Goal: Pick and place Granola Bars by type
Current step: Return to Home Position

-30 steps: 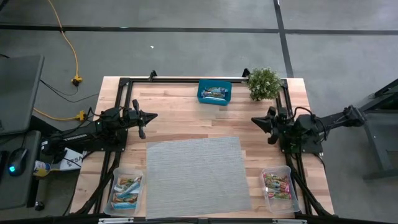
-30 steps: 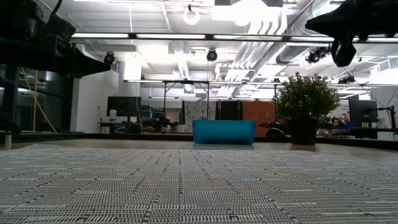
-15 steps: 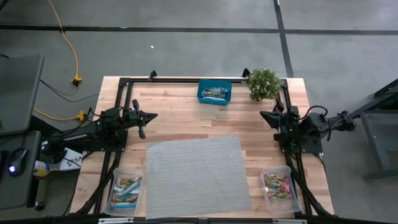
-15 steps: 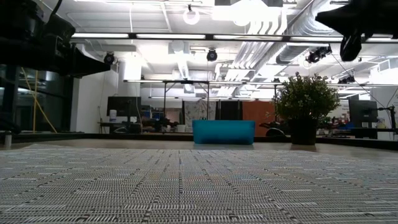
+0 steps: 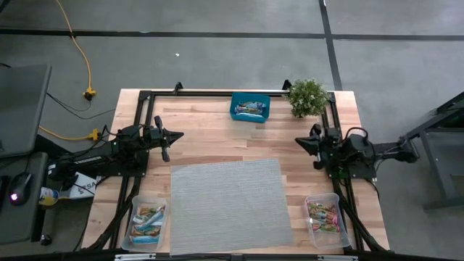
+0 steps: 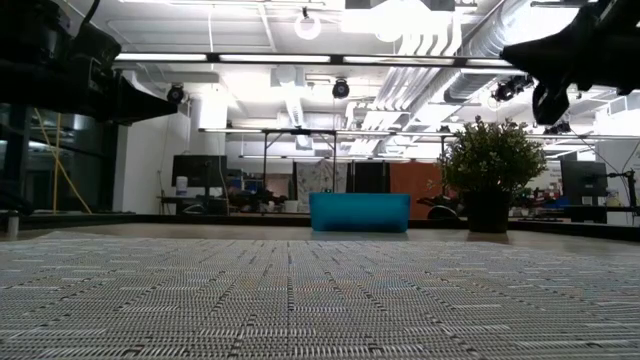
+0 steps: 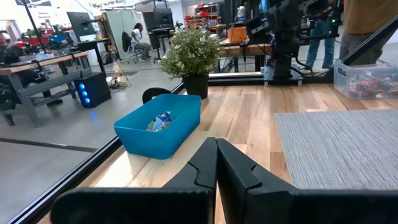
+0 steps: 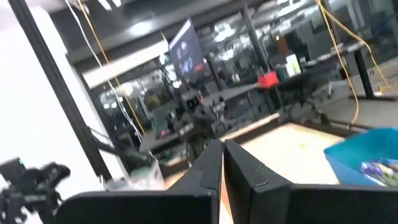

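Granola bars lie in three places: a few in the teal box (image 5: 250,107) at the table's far edge, a mixed, partly light blue lot in the clear tub (image 5: 147,220) at the near left, and red, green and yellow ones in the clear tub (image 5: 324,217) at the near right. My left gripper (image 5: 172,135) hangs shut and empty over the bare wood at the left, pointing toward the table's middle. My right gripper (image 5: 299,143) hangs shut and empty at the right, pointing left. The left wrist view shows a bar (image 7: 163,120) in the teal box (image 7: 160,127).
A grey woven mat (image 5: 228,203) covers the table's near middle. A potted plant (image 5: 308,96) stands at the far right beside the teal box. A dark frame (image 5: 145,98) runs along the table's edges. People show in the room beyond the table.
My right gripper has drawn back toward the table's right edge and risen, then come back toward the left and down, ending close to where it was a second ago. Its fingers have stayed shut.
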Available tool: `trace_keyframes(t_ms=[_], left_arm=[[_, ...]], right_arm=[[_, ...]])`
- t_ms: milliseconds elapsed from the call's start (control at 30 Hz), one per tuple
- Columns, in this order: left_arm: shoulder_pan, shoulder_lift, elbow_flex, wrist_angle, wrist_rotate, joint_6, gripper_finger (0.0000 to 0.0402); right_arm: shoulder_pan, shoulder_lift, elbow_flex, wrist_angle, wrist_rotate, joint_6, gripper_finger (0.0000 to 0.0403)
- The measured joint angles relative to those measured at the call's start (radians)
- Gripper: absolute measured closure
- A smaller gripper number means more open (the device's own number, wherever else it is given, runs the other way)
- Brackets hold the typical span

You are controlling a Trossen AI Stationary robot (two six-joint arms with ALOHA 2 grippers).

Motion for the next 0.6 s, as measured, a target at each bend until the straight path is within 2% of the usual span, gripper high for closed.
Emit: trace_keyframes(t_ms=[267, 400, 600], left_arm=[[0.0, 0.0, 0.0, 0.0, 0.0, 0.0, 0.0401], [0.0, 0.0, 0.0, 0.0, 0.0, 0.0, 0.0401], [0.0, 0.0, 0.0, 0.0, 0.0, 0.0, 0.0401]], right_arm=[[-0.146, 0.0, 0.0, -0.137, -0.185, 0.059, 0.0403], [-0.165, 0.0, 0.001, -0.204, -0.217, 0.07, 0.0403], [-0.165, 0.006, 0.002, -0.213, -0.243, -0.008, 0.0403]])
